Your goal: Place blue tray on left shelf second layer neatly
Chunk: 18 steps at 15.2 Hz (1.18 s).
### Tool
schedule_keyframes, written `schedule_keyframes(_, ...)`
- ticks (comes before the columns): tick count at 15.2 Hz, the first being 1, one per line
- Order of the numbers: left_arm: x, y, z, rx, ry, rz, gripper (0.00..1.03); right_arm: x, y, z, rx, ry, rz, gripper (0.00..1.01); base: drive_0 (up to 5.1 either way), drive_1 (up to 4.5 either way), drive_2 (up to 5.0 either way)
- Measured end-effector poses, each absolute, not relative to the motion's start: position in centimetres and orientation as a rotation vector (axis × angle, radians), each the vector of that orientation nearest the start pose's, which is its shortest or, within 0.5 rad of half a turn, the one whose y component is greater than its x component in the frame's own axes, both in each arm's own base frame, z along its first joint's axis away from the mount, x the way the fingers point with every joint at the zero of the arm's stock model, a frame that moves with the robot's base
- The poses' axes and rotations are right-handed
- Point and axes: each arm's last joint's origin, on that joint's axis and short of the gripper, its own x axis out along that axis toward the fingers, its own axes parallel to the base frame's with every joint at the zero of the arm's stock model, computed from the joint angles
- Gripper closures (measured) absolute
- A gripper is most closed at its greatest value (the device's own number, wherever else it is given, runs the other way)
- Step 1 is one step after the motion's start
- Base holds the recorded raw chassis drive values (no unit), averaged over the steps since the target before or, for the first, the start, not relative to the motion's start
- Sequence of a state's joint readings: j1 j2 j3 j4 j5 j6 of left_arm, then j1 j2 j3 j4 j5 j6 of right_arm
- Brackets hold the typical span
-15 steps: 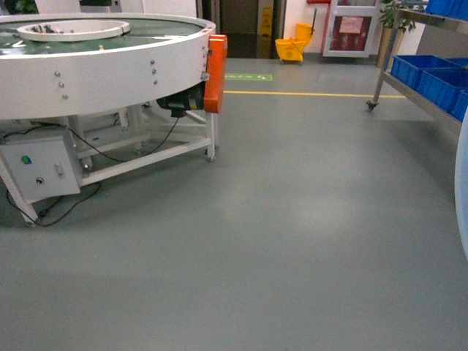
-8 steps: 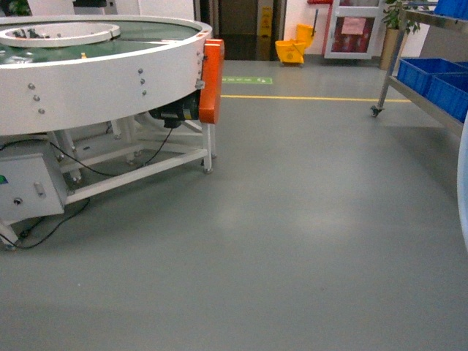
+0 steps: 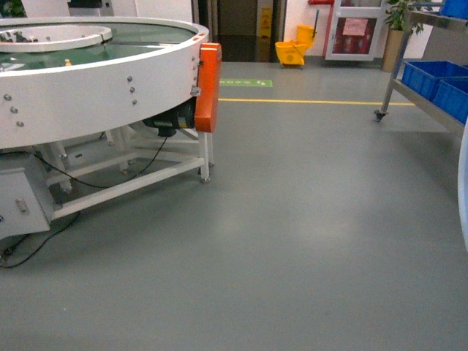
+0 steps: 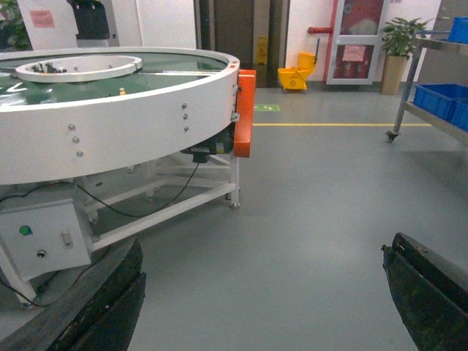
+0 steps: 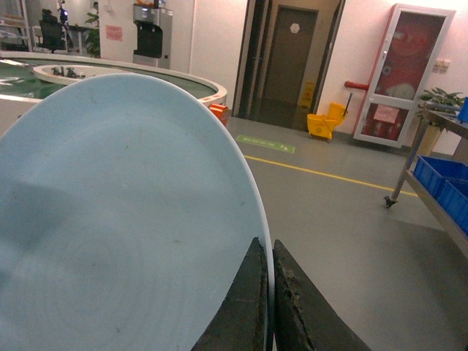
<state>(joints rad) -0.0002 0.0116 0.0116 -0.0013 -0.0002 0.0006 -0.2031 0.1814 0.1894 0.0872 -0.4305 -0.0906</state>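
The blue tray (image 5: 124,219) is a pale blue round dish that fills the left of the right wrist view, held on edge. My right gripper (image 5: 268,244) is shut on its rim, one finger on each side. In the head view only a sliver of the tray (image 3: 463,197) shows at the right edge. My left gripper (image 4: 263,248) is open above bare floor, with nothing between its fingers (image 4: 110,300). A steel rack (image 3: 424,104) with dark-blue crates (image 3: 431,73) stands far right; I cannot tell whether it is the left shelf.
A big round white conveyor table (image 3: 95,80) with an orange guard (image 3: 208,88) fills the left. Cables (image 3: 29,248) trail on the floor under it. A yellow mop bucket (image 3: 292,47) stands by the far doorway, behind a yellow floor line (image 3: 307,102). Grey floor lies between.
In the head view the conveyor table has slid left and the rack's caster has drifted right and down, as the base rolls forward. The tray's edge keeps its place.
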Motion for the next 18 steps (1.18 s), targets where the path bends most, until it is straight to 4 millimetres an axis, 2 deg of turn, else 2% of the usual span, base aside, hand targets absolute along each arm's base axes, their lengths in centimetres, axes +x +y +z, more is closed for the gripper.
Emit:
schedule_keyframes(9,9.77,0.02,16.62,0.001,0.004,0.004,0.05,9.88,-0.79,22.21,-0.121,-0.104,0.227,0.99,-0.2,3.75,-4.1)
schedule_keyframes(18,9.77,0.01,16.61,0.0,0.005,0.002,0.05,9.9,-0.8,22.16,-0.12,-0.1,0.224,0.99,-1.5,2.6,-5.6)
